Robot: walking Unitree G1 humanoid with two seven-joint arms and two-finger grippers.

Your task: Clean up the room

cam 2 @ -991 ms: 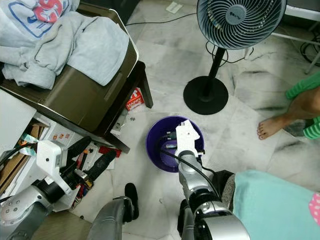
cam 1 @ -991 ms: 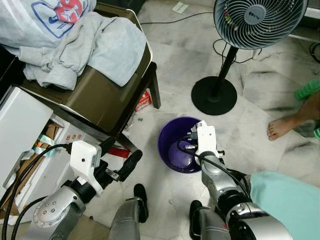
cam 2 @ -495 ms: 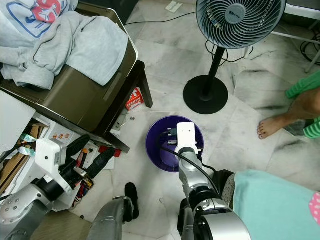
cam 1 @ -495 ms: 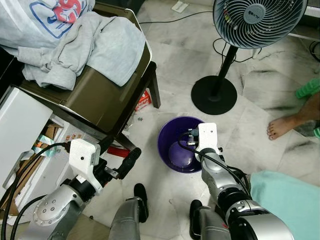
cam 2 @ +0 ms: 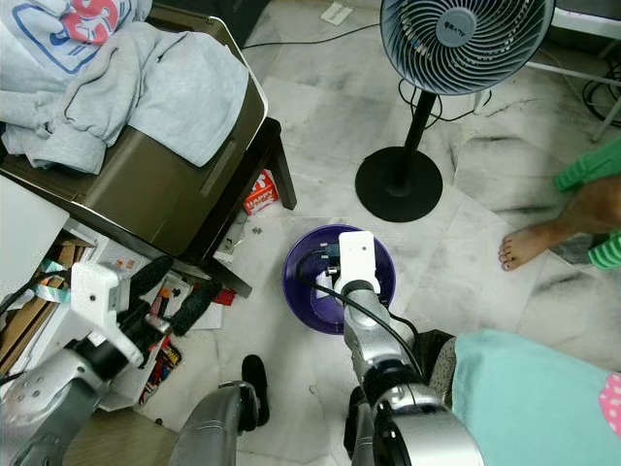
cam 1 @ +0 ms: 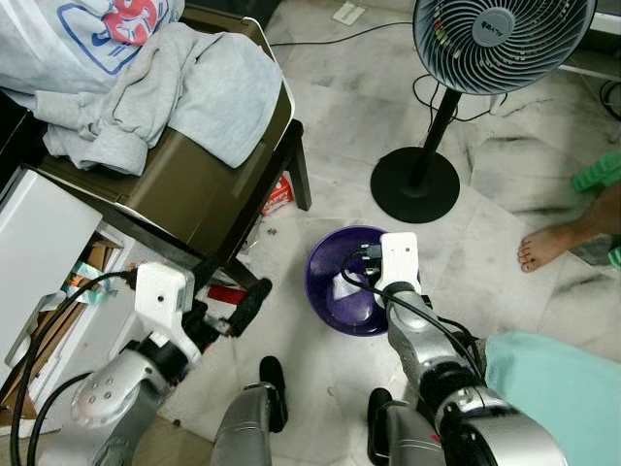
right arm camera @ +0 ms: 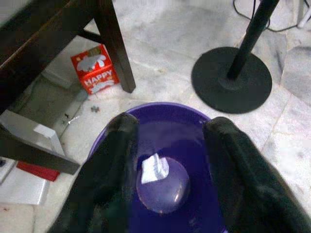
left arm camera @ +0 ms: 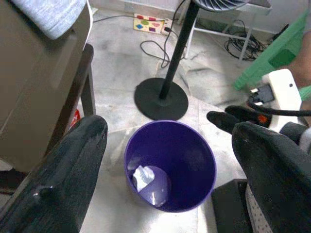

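Purple bin holds white paper scrap; right gripper above, fingers wide.

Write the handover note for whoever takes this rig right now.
Right gripper: jaws open, empty, over the purple bin.
Left gripper: jaws open, empty, beside the chair, aimed at the bin.
Done: one white scrap lies at the bin's bottom.
Left: red carton on the floor under the chair, litter by the white cabinet, grey clothes heaped on the chair.
A person's bare foot is near the fan.
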